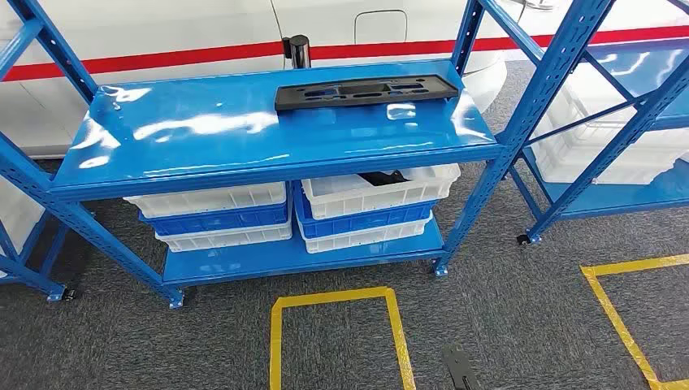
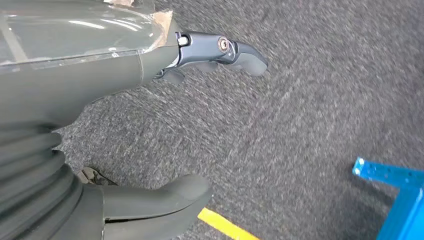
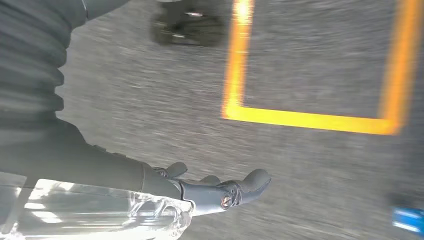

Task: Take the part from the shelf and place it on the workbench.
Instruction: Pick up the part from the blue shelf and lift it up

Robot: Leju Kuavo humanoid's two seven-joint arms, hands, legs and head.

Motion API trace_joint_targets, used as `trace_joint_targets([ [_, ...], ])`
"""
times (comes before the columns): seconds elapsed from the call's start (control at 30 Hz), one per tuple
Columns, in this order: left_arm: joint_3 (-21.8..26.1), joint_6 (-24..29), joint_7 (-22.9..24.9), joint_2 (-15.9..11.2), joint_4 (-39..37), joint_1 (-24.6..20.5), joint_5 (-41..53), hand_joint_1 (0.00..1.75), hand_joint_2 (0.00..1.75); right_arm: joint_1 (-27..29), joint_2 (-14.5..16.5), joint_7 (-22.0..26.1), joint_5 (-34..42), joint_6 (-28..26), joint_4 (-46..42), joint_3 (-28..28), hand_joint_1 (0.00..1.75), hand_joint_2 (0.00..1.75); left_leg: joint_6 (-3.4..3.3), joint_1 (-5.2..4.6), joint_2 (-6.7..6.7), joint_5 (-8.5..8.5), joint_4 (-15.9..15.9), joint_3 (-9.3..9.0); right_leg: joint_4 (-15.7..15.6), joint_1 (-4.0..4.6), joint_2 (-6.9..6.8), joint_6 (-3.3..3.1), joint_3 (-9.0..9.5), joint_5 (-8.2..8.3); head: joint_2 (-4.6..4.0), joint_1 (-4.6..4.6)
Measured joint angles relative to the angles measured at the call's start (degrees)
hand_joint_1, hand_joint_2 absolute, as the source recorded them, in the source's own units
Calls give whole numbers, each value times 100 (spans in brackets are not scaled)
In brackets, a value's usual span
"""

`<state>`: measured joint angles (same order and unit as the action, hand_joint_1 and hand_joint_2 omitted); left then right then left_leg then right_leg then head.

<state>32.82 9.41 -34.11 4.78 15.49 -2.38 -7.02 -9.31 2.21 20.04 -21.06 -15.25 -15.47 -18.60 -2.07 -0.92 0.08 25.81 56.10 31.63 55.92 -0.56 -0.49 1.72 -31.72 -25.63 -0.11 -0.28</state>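
Observation:
A long flat black part (image 1: 366, 91) with cut-outs lies on the top board of the blue shelf (image 1: 268, 138), toward its back right. My left hand (image 2: 165, 130) hangs over grey carpet, thumb and fingers apart, holding nothing. My right hand (image 3: 200, 192) also hangs above the carpet with its fingers stretched out and nothing in it. Both hands are well away from the part.
White and blue crates (image 1: 292, 213) are stacked on the lower board; one holds a dark item (image 1: 383, 178). A second blue shelf (image 1: 617, 122) with white crates stands at the right. Yellow tape squares (image 1: 337, 329) mark the carpet. A white vehicle stands behind a red barrier belt.

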Motion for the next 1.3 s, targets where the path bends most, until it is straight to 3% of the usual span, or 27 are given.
trace_joint_targets([
  [0.3,16,-280,-12,-4,-34,-162,446,0,175,-576,10,1376,-197,112,-493,28,0,175,-5,0,3,-10,1,5,0,0,5,-6,-4,16,0,0],
  [0.43,2,-358,-19,-13,-34,-199,625,0,175,-631,6,1653,-243,142,-1206,242,0,175,-5,0,3,-11,2,5,0,0,5,-5,-5,16,0,0],
  [1.07,-21,-574,-37,-34,-33,-296,1114,0,175,-236,-351,1627,-210,145,-4629,1287,0,175,-8,-2,5,-15,3,15,0,-1,9,0,-16,22,0,0],
  [1.3,-97,-500,-35,8,-30,-455,1455,0,175,-687,-717,1193,-301,248,-5762,1776,0,175,-17,-3,4,-27,3,20,1,-1,8,10,-17,31,0,1],
])
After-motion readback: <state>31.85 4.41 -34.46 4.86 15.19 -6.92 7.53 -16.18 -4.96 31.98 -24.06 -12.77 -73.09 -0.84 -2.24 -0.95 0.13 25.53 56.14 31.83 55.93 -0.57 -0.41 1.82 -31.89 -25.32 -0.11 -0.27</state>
